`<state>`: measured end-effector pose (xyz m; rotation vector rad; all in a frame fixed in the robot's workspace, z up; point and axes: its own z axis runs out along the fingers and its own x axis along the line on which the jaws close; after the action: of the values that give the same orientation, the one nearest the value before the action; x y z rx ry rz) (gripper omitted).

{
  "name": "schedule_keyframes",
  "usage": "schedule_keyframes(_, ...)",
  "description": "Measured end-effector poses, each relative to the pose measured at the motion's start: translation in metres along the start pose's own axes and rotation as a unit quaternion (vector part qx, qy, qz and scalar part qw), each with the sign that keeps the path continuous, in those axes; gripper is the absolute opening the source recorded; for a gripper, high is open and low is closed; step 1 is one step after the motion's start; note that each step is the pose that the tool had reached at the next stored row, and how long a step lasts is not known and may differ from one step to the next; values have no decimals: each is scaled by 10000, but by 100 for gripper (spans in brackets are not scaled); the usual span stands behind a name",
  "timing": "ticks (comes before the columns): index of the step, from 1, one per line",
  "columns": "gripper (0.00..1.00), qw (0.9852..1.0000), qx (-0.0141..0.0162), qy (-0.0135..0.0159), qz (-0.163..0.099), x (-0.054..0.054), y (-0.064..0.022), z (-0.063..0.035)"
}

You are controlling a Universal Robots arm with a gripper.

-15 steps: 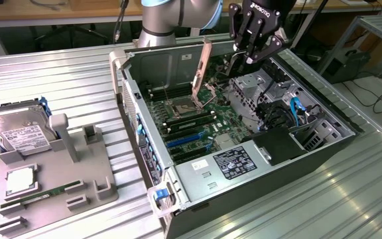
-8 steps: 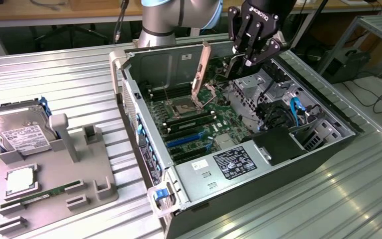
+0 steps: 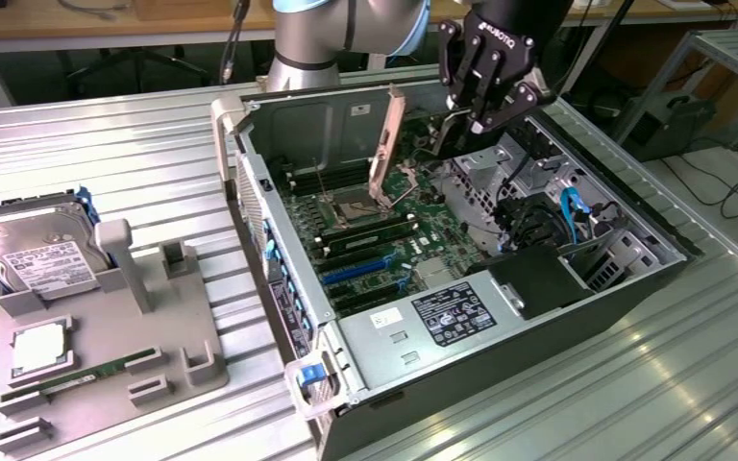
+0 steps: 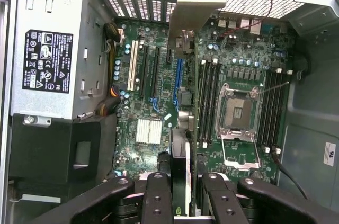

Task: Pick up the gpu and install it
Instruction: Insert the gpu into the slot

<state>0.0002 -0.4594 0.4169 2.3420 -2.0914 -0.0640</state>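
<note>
Gripper [image 3: 482, 123] carries the gpu [image 3: 453, 134] above the open computer case [image 3: 626, 288].

In the exterior view the arm hangs over the far end of the case, its fingers narrowed on the card, which hangs edge-down below them, clear of the motherboard [image 3: 369, 235]; that view also takes in the grey fixture [image 3: 100, 384] on the exterior view's left, with a hard drive [image 3: 30, 254] and RAM stick [image 3: 87, 376] on it. The wrist view looks straight down, showing the gpu [image 4: 180, 173] edge-on between the fingers [image 4: 158, 197], above the board's slots [image 4: 157, 73], CPU socket [image 4: 237, 114] and power supply [image 4: 50, 60].
</note>
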Motion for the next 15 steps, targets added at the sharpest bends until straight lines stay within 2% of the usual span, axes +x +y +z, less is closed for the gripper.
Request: schedule_keyframes(15,27,10000,-2,0,0,7,-7,261)
